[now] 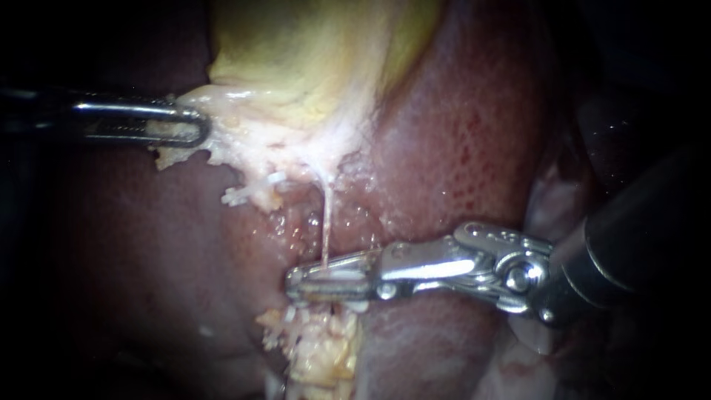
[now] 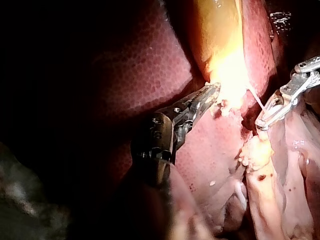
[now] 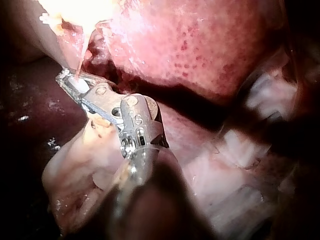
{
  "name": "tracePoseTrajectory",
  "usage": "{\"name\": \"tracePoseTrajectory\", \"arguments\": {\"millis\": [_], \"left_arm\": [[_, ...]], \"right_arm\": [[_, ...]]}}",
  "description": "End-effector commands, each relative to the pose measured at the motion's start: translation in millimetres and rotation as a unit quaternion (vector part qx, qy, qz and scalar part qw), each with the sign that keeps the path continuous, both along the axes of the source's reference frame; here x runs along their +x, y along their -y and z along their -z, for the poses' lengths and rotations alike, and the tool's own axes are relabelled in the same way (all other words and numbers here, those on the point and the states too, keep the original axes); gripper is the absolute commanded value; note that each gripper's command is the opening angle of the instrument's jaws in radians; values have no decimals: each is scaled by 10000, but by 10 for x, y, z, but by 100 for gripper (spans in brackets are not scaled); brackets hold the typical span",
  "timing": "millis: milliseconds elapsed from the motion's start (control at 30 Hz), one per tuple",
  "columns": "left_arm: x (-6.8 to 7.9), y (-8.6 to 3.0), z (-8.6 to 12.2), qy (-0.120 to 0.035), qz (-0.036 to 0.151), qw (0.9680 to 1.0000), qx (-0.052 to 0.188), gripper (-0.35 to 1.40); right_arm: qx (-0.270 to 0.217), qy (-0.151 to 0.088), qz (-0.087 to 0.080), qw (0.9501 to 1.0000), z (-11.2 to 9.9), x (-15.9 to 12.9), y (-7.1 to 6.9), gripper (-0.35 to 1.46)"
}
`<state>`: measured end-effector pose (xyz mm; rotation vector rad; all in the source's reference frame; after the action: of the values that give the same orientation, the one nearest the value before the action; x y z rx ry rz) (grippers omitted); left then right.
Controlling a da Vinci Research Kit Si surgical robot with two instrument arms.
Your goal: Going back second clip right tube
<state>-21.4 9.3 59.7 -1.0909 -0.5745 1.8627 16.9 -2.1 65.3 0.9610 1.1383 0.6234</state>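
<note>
Right instrument (image 1: 326,281): jaws lie level and nearly together, pinching a white clip (image 1: 337,280) that fills the narrow slot between them, both jaws touching it. A thin pale tube (image 1: 326,222) runs straight down from the tissue above and meets the upper jaw at the clip. Whether the clip fully circles the tube cannot be told in the endoscope view. In the right wrist view the white piece sits between the jaw tips, and the tube enters there from ahead. Behind the jaws come the bright hinge and wrist, then the dark shaft, which leaves toward the right edge of the endoscope view. Just below the jaws sits a yellowish fatty lump (image 1: 322,348), touching or nearly touching the lower jaw. Left instrument (image 1: 185,124): jaws pressed onto a pale fringe (image 1: 222,141) at the lower edge of the gallbladder (image 1: 311,59). The shaft runs level out to the left. Left wrist view agrees, with the jaw tips biting the pale tissue beside the lit gallbladder and the right instrument ahead, well apart from them. Between the two instruments, near the root of the tube, lie small white bits (image 1: 252,192), too small to identify. The yellow gallbladder hangs above, and dark red liver (image 1: 459,126) surrounds everything.
</note>
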Motion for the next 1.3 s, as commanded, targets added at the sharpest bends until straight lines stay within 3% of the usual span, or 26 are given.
{"name": "tracePoseTrajectory", "arguments": {"millis": [33, 333, 400, 600, 700, 900, 1300], "left_arm": [[0, 0, 0, -2, 2, 10000, -2, -35], [-1, 0, 0, -2, 2, 10000, -3, -35], [-1, 1, 0, -3, 3, 10000, -4, -35], [-1, 1, -1, -3, 3, 10000, -5, -35], [-1, 1, 0, -3, 3, 10000, -5, -35], [-1, 1, 0, -4, 4, 10000, -5, -35], [-1, 2, 1, -4, 4, 10000, -5, -35]], "right_arm": [[5, -31, -20, 10000, 0, 1, 0, -34], [-9, -88, -51, 9999, -9, 9, 4, 33], [-266, -139, -87, 9995, -17, 14, 6, 41], [-626, -72, -334, 9975, -45, 17, 9, 48], [-788, 75, -610, 9950, -57, 14, 2, 49], [-821, 193, -800, 9932, -72, 1, -12, 50], [-809, 211, -833, 9930, -70, -8, -15, 49]]}}
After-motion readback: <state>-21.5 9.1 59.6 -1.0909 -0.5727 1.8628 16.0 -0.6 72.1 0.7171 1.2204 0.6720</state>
